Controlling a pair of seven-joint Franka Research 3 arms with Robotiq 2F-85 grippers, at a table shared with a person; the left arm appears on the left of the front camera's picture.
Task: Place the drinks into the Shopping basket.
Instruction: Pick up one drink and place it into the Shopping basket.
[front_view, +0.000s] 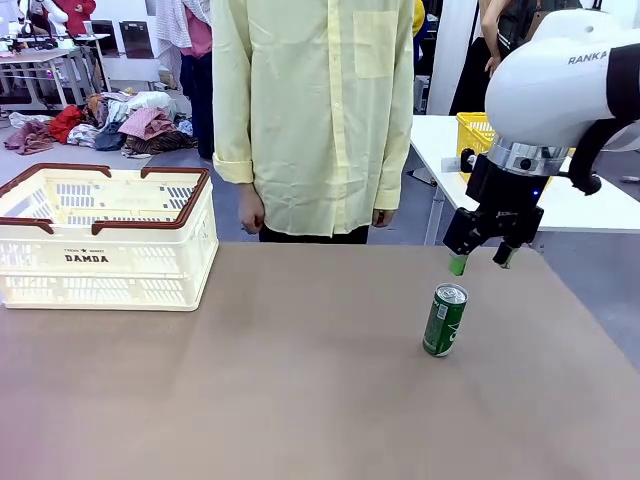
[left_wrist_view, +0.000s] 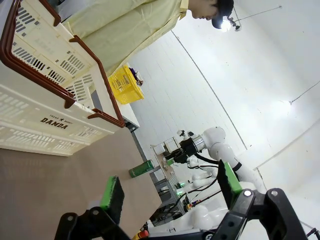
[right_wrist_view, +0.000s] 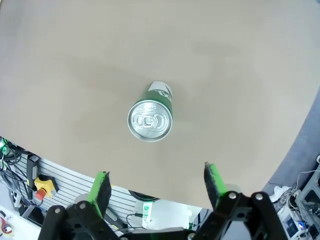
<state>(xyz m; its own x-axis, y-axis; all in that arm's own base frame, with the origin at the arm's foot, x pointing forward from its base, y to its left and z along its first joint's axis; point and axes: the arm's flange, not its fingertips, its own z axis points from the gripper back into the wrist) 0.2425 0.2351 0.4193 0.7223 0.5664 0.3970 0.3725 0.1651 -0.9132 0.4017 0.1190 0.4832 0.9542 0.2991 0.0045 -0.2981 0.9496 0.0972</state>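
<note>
One green drink can (front_view: 444, 320) with a silver top stands upright on the brown table, right of the middle. My right gripper (front_view: 482, 262) hangs open just above and slightly behind it, holding nothing. The right wrist view looks straight down on the can (right_wrist_view: 150, 119), which lies ahead of the open right gripper (right_wrist_view: 157, 184), not between the fingers. The cream Shopping basket (front_view: 105, 240), marked "DAMDA", sits at the table's far left with its brown handles folded out. In the left wrist view my left gripper (left_wrist_view: 171, 190) is open and empty, with the basket (left_wrist_view: 45, 100) and the can (left_wrist_view: 141, 168) beyond it.
A person in a pale yellow shirt (front_view: 315, 110) stands at the far edge, hands down at their sides. A small yellow basket (front_view: 475, 130) sits on a white table behind at the right. The table's right edge (front_view: 590, 310) runs well clear of the can.
</note>
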